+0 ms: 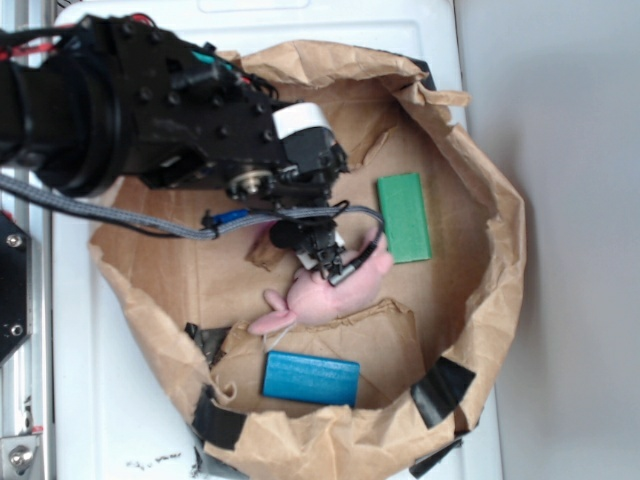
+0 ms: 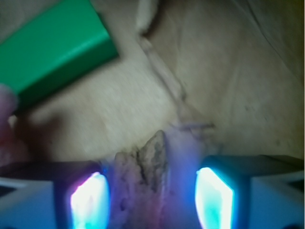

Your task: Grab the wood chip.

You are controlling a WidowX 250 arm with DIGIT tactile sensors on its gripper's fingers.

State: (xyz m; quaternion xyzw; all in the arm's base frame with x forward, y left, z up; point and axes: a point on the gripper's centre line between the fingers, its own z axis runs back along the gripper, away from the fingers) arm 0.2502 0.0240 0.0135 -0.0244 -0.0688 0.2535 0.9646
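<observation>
Lying between the two glowing fingers (image 2: 88,200), wood chip (image 2: 143,179): rough, brown, ragged tip pointing away from the camera. Gripper (image 2: 150,198): jaws spread, not touching the chip. Setting: crumpled brown paper nest (image 1: 480,180). Also present: green block (image 1: 403,217), blue block (image 1: 311,378), pink soft toy (image 1: 320,295) under the gripper.

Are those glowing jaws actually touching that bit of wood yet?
Cannot tell. In the wrist view the wood chip lies between the gripper's glowing pads, but blur hides any contact; a gap seems to show on its right.
</observation>
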